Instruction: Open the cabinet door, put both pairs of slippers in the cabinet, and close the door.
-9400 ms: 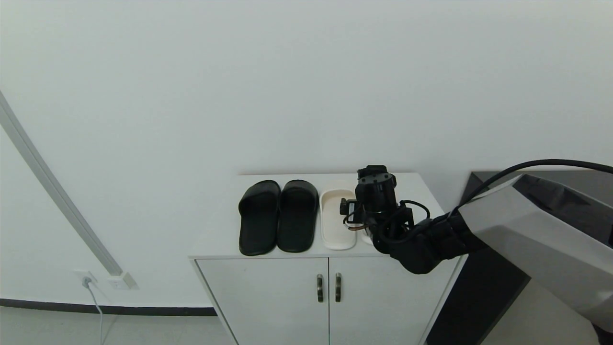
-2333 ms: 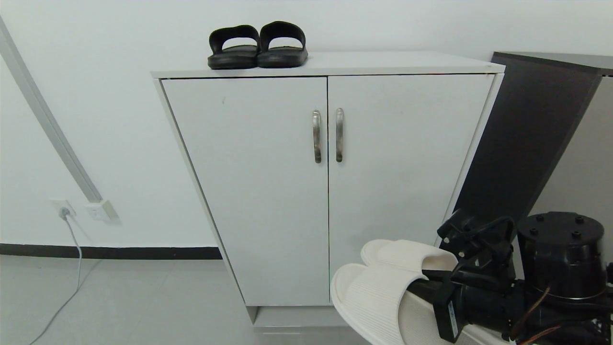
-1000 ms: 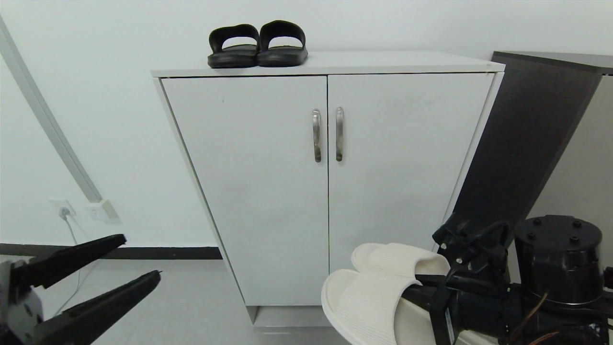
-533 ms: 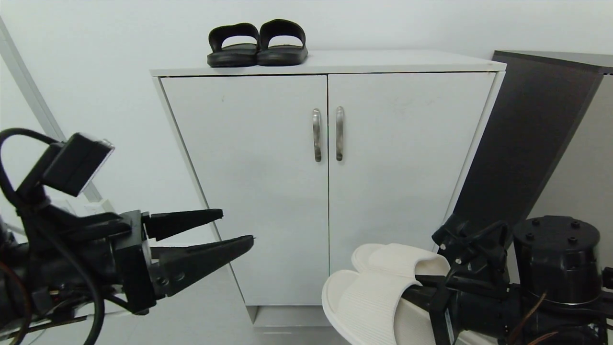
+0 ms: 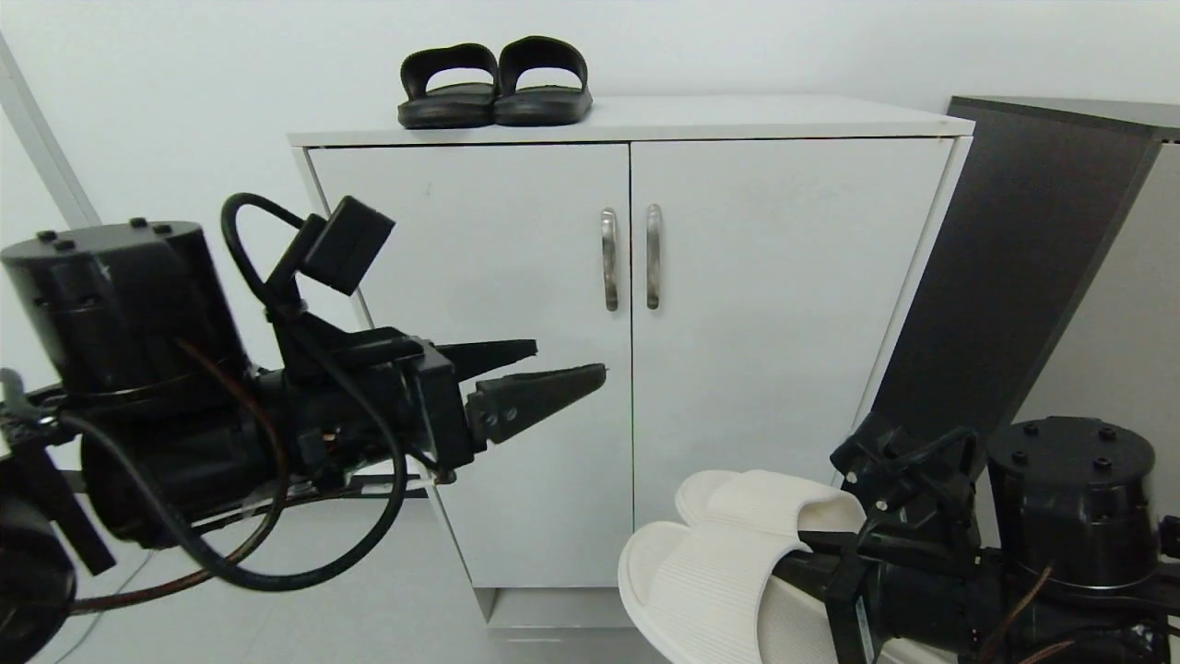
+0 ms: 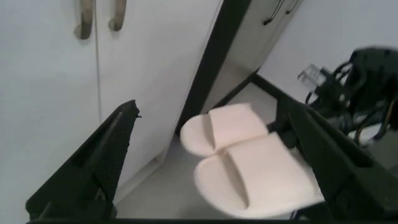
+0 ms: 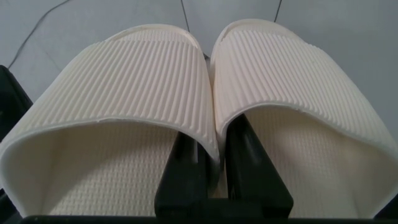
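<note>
My right fingers (image 7: 186, 177) are pressing together on the white slippers (image 7: 205, 93). One finger is tucked inside each slipper, and the two are pinching the inner side walls between them, so the pair is hanging as one bundle. I am holding it low, at the lower right of the head view, with the toes pointing toward the cabinet (image 5: 645, 120). The pair is near the foot of the right door (image 5: 784, 277) but not touching it. I judge that I am parking it there so it is ready to go in as soon as there is an opening.

My left fingers (image 5: 539, 385) are spread apart, gripping nothing and touching nothing. They are hovering at the centre left of the head view, in front of the left door (image 5: 498, 231). Their tips are aiming toward the middle seam, somewhat below the handles (image 5: 609, 260). I am leaving the gap wide, I think, so it can close around a handle. Both doors are shut, so opening one looks like the step in hand, and the tips will need to come up to handle height first.

The black slippers (image 5: 495, 83) are sitting side by side on the cabinet top, at the upper middle of the frame, toward its left end. Neither pair is inside yet.

A dark panel (image 5: 996, 277) is standing against the cabinet's right side. My loaded right arm is sitting just in front of it, so the right door would likely swing into a crowded corner, and the left door looks like the freer choice.
</note>
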Robot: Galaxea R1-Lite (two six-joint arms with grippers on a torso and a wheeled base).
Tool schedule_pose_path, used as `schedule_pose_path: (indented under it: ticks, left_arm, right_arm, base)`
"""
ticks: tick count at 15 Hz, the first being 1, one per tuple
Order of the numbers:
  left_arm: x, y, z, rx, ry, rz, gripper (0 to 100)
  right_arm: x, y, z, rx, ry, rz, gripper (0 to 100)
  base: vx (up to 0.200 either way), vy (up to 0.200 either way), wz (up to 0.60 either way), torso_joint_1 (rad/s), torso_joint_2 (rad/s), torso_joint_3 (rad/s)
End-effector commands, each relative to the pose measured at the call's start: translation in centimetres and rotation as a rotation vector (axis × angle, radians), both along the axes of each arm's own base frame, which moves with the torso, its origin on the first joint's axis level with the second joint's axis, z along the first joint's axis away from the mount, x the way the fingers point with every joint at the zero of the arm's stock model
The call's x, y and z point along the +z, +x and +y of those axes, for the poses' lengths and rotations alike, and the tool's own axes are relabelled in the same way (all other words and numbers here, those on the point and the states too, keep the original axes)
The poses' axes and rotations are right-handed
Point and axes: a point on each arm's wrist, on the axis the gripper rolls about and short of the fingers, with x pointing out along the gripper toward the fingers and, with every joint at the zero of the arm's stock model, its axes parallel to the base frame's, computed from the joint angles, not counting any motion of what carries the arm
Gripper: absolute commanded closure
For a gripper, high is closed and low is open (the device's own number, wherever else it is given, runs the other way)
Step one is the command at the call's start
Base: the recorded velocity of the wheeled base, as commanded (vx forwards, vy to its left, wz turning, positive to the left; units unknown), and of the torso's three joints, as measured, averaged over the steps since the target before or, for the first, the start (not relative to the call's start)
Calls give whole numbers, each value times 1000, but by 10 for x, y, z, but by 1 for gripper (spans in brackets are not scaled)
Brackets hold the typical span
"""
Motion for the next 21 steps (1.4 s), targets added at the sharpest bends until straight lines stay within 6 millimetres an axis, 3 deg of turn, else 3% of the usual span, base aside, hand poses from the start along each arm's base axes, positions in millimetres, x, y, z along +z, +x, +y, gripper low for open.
schedule_pose_path:
  ticks: [1, 3, 6, 10, 16, 21]
  left_arm:
    - [5, 16, -21, -39, -56, 65, 0]
    - [17, 19, -35, -78, -109, 83, 0]
    - [20, 36, -57, -108, -116, 77, 0]
    - [22, 53, -69, -110, -123, 73, 0]
    - [40, 64, -78, -163, -113, 102, 0]
    - [36, 82, -80, -87, -115, 99, 0]
  right_arm:
    - [-2, 1, 2, 3, -7, 6, 100]
    - [-4, 1, 2, 3, -11, 11, 100]
    - [-5, 3, 3, 1, -10, 12, 100]
    - [-8, 1, 5, 13, -17, 16, 100]
    - [-13, 4, 8, 12, -7, 8, 100]
    - [-13, 4, 8, 13, -7, 6, 100]
  base:
    - [0, 0, 0, 0, 0, 0]
    - [0, 0, 0, 0, 0, 0]
    - [0, 0, 0, 0, 0, 0]
    - [0, 0, 0, 0, 0, 0]
    - [0, 0, 0, 0, 0, 0]
    - [0, 0, 0, 0, 0, 0]
